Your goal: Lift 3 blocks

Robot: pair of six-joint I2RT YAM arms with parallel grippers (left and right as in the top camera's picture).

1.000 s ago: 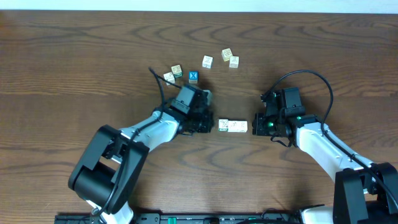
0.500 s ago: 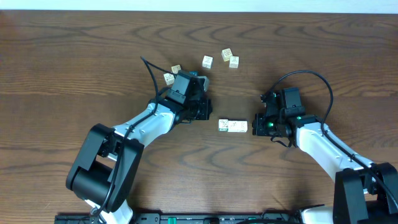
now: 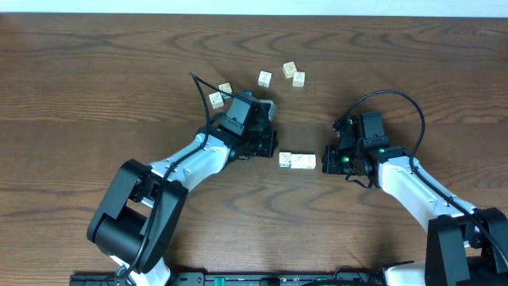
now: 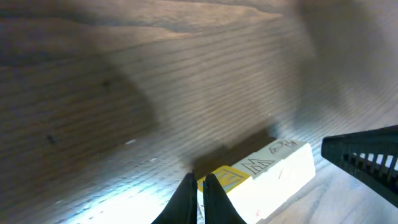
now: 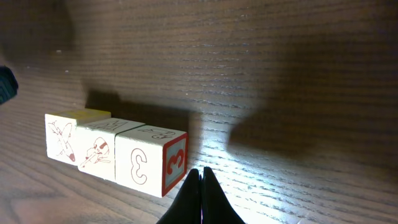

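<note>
Cream blocks (image 3: pixel 297 161) are bracketed by left tool (image 4: pixel 198 186) and right tool (image 5: pixel 201 179) (both closed, empty) on the bench (image 3: pixel 95 63); an inward squeeze is probably called for next.

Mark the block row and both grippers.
block row (image 5: pixel 99 152): right wrist view, front face of the middle block.
left gripper (image 4: pixel 198 184): left wrist view, between its shut fingertips.
right gripper (image 5: pixel 200 177): right wrist view, between its shut fingertips.

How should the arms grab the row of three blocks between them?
Squeeze the row of blocks by its two end faces, left gripper at one end, right gripper at the other: three separate cubes touching in line probably stay together only under end pressure.
</note>
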